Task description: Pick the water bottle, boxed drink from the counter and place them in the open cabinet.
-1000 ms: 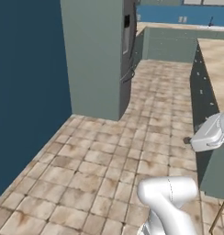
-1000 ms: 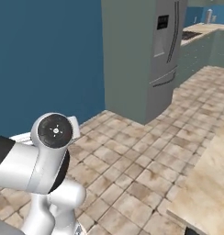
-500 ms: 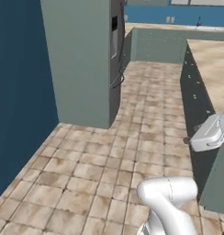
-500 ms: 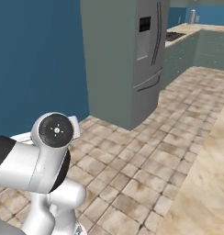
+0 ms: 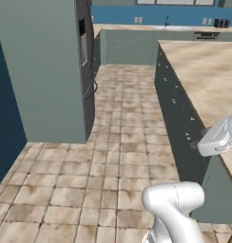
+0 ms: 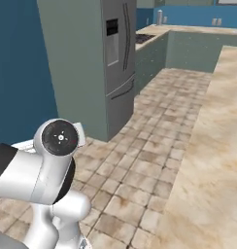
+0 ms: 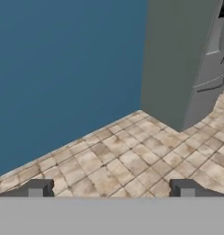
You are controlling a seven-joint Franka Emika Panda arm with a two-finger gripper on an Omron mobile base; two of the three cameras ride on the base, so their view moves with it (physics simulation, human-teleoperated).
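The whole scene has shifted across both base views since a second ago: the base has turned and driven, so the counter (image 5: 203, 80) now runs long ahead and to the right of your gripper (image 7: 111, 189). Treat this as transit toward the pick (nothing is grasped). The fingertips (image 7: 38, 188) stand spread wide and empty, aimed at floor tiles (image 7: 132, 160) and the refrigerator (image 7: 196, 59). You cannot yet make out the bottle, the carton or the cabinet. A dark sliver at the counter's right edge is cut off and unidentifiable.
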